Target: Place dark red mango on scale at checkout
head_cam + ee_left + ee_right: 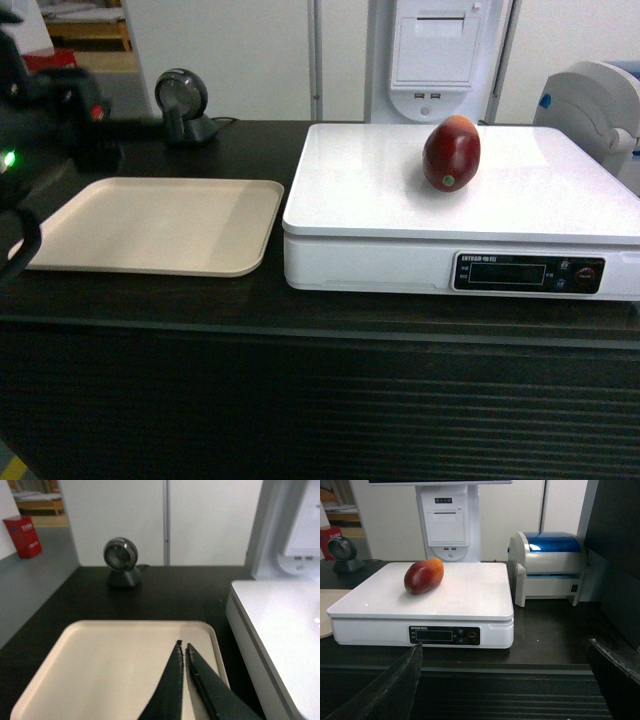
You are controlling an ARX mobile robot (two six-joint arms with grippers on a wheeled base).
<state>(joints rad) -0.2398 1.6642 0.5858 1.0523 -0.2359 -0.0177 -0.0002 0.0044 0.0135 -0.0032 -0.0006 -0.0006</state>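
Observation:
The dark red mango (452, 152) lies free on the glossy white top of the scale (400, 215), which stands on the black checkout counter (300, 310). The right wrist view shows the mango (423, 576) on the scale (470, 597) with its orange side showing at its upper right end. My right gripper (506, 652) is open, low in front of the ribbed counter panel, well short of the scale. My left gripper (183, 645) is shut with nothing in it, over the beige tray (100, 670). At the left edge of the head view only the dark left arm (50, 120) shows.
A beige tray (160, 225) lies left of the scale. A round grey scanner (183, 100) stands at the counter's back left. A white receipt printer unit (449, 525) rises behind the scale. A white and blue label printer (550, 565) sits to the scale's right.

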